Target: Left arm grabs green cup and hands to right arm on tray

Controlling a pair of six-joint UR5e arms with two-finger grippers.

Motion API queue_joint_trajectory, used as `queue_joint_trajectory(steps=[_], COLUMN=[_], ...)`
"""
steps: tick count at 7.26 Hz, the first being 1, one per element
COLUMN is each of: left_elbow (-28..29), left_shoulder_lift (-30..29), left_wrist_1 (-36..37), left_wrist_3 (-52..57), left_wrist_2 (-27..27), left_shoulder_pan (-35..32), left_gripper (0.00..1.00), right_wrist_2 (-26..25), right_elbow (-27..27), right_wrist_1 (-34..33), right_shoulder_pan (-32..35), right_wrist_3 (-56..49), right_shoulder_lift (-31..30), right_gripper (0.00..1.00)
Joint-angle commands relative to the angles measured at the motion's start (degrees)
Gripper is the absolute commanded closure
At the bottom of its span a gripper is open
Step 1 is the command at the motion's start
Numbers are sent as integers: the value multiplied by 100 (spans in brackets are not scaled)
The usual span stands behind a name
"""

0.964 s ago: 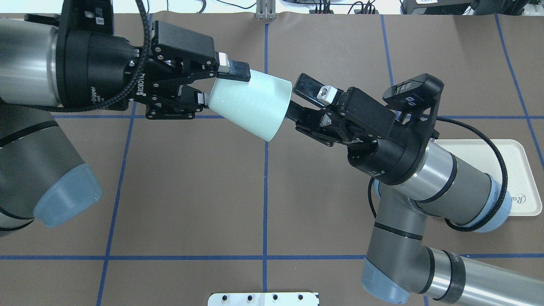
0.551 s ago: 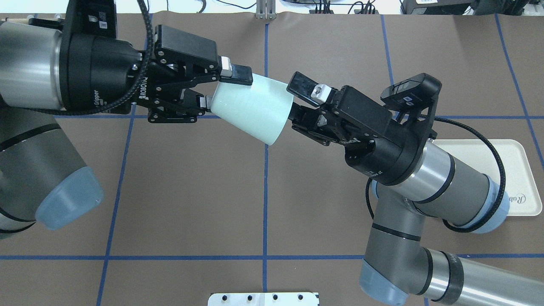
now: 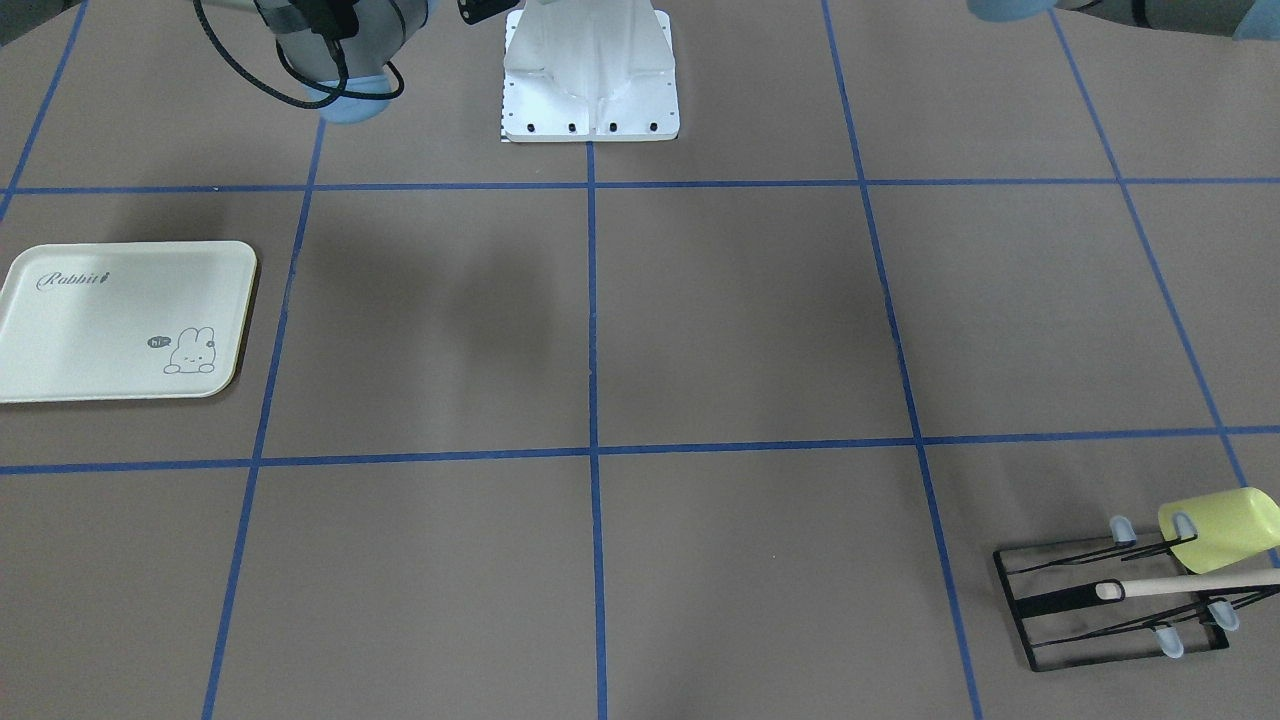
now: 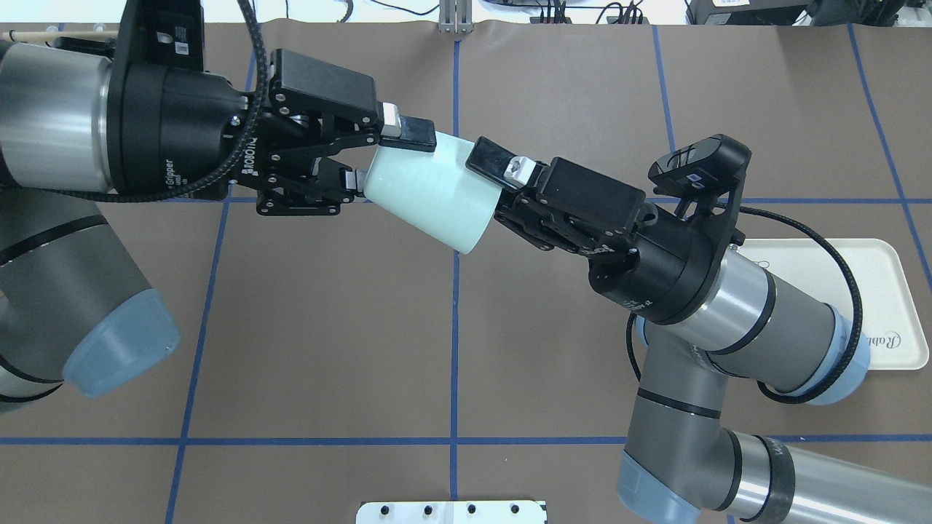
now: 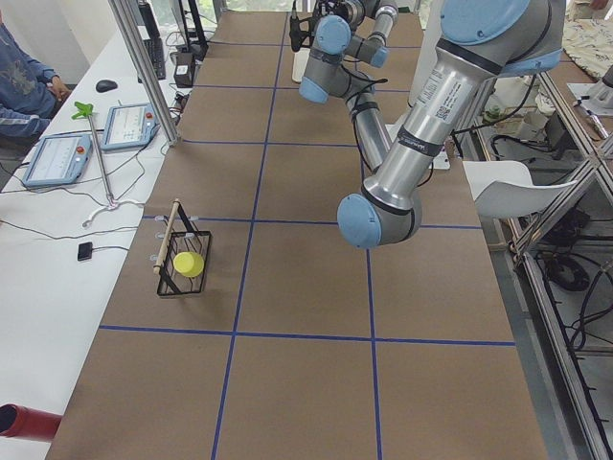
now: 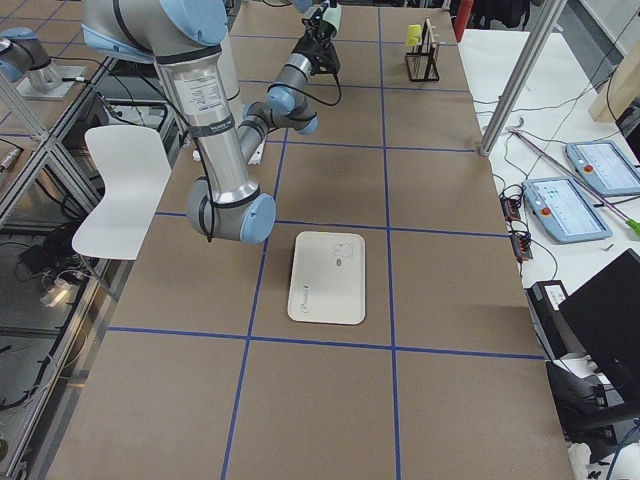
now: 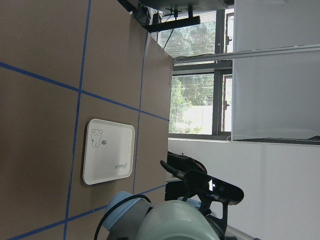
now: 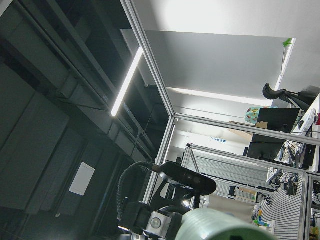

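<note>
The pale mint-green cup (image 4: 429, 193) is held in the air on its side, its rim toward the right arm. My left gripper (image 4: 382, 156) is shut on the cup's base end. My right gripper (image 4: 489, 185) is open at the cup's rim. Its upper finger (image 4: 489, 158) lies over the rim's edge, and the lower finger is hidden behind the cup. The cup also fills the bottom of the left wrist view (image 7: 180, 225) and of the right wrist view (image 8: 220, 225). The cream tray (image 4: 885, 291) lies on the table under the right arm, bare in the front-facing view (image 3: 120, 320).
A yellow-green cup (image 3: 1215, 528) hangs on a black wire rack (image 3: 1110, 610) with a wooden stick, at the table's far corner on my left side. The white base plate (image 3: 590, 70) sits at the robot's edge. Blue tape lines grid the brown tabletop.
My right gripper has moved left toward the cup, and its upper finger now overlaps the rim. My left gripper keeps the cup almost still.
</note>
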Motion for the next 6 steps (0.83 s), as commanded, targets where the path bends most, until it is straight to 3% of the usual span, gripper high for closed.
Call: queue_joint_trajectory(steps=[1,2,3,4,6], left_elbow=[4,-5,47,13,-40], left_shoulder_lift=[0,0,-17,-87,-97], left_wrist_1=[0,0,-17,-87,-88], left_wrist_3=[8,9,113,149,158], left_wrist_2=[0,0,0,0,-9], left_shoulder_pan=[1,1,1,1,-8], left_gripper=[100,85,1,0,0], right_wrist_2=[1,1,10,1,19], right_elbow=[6,23,23,32,23], right_wrist_1=[5,14,5,-4,14], right_shoulder_pan=[-6,-6,-6,-6,11], right_wrist_3=[-3,-3,-3,-3,-30], right_shoulder_lift=[-7,2,19,2,-51], right_gripper=[60,66,84,100,100])
